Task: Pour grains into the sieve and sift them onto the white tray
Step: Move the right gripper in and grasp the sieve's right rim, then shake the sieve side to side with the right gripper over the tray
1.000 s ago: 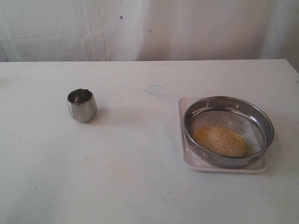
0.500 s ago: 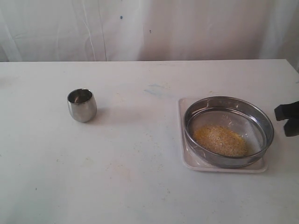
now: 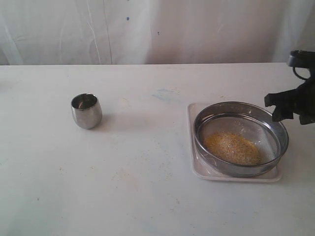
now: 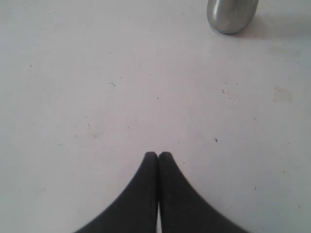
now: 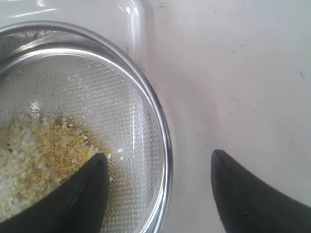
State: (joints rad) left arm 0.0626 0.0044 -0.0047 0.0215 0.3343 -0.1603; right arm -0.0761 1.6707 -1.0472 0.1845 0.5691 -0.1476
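The sieve (image 3: 278,129), a wide steel ring with a mesh bottom, sits on the white tray (image 3: 196,166) at the right of the table. A heap of yellow and pale grains (image 3: 232,148) lies on its mesh. My right gripper (image 3: 273,109) hovers open over the sieve's far right edge. In the right wrist view the right gripper (image 5: 158,156) straddles the sieve rim (image 5: 156,111). One finger is over the mesh beside the grains (image 5: 34,155), the other over the table. My left gripper (image 4: 158,154) is shut and empty above bare table.
A small rounded steel cup (image 3: 86,110) stands upright at the left of the table; its base (image 4: 232,14) shows some way ahead of the left gripper. A white curtain hangs behind the table's far edge. A glossy tray corner (image 5: 135,22) shows past the sieve.
The right gripper came in from the right edge, moved down and left to the sieve's right rim, and opened. Sieve, tray, cup and left gripper have not moved.
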